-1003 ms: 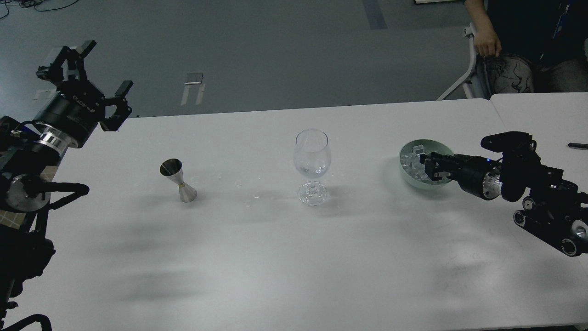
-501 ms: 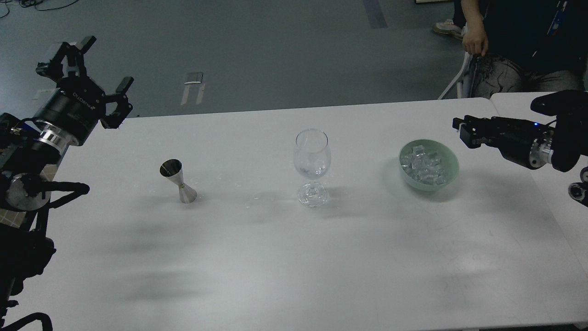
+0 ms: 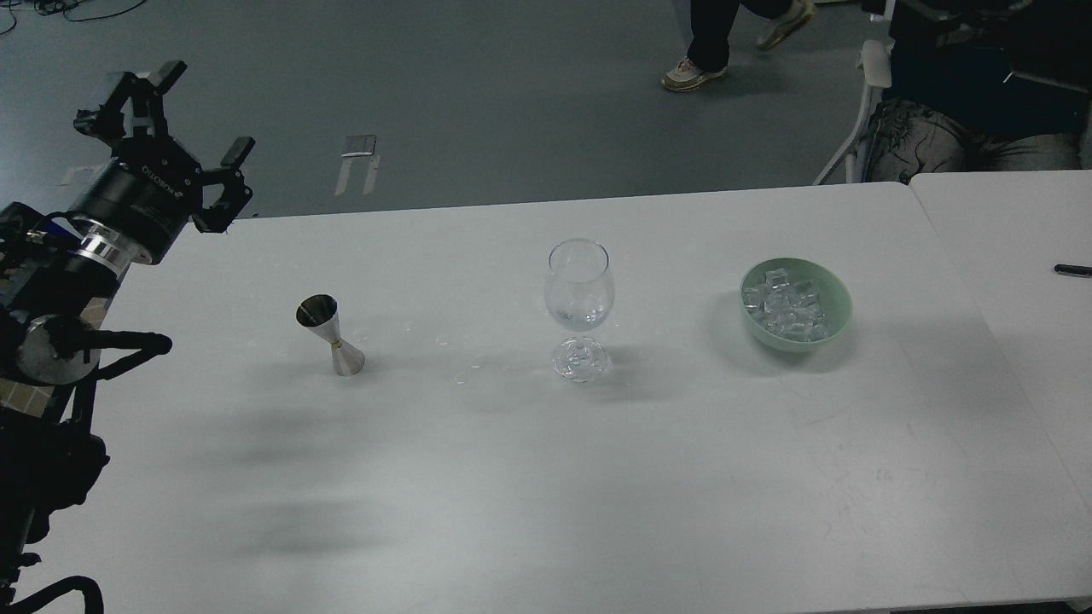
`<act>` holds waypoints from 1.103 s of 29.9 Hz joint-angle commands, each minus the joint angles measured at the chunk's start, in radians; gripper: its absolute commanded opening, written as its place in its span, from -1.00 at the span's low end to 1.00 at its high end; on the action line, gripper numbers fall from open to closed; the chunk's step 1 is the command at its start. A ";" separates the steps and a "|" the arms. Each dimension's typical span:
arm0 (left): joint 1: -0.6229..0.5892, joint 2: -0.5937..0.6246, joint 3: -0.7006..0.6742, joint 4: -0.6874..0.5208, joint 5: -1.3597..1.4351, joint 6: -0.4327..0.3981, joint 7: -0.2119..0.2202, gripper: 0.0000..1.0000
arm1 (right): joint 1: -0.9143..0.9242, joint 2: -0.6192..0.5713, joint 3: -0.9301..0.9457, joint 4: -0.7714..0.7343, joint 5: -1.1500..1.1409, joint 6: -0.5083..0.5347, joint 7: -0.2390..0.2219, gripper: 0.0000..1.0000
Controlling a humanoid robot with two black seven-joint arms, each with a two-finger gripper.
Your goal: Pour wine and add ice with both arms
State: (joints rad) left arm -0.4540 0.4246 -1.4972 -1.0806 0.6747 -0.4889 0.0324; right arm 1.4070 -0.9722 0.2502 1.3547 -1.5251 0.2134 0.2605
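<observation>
A clear stemmed wine glass [image 3: 579,307] stands upright at the table's middle, with a little clear liquid in its bowl. Several clear ice cubes [image 3: 785,309] lie in a pale green bowl [image 3: 838,320] to its right. A steel jigger [image 3: 331,334] stands upright to the glass's left. My left gripper [image 3: 171,128] is open and empty, raised above the table's far left corner, well away from the jigger. My right arm and gripper are out of view.
The white table [image 3: 546,477] joins a second white table [image 3: 1024,222] at the right, where a black pen [image 3: 1072,270] lies. A seated person [image 3: 964,128] on a white chair and a walking person's feet [image 3: 695,75] are behind.
My right arm rose from over the ice bowl, drew back to the right and left the view. My left gripper shifted slightly. A person walked in behind the table.
</observation>
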 commanded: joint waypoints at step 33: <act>0.012 -0.003 0.000 -0.010 0.000 0.000 0.001 0.96 | 0.307 0.629 -0.594 -0.135 0.188 0.110 0.006 -0.90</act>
State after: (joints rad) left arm -0.4423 0.4219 -1.4971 -1.0863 0.6750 -0.4886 0.0338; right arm 1.7123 -0.3484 -0.3434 1.2247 -1.3427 0.3131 0.2671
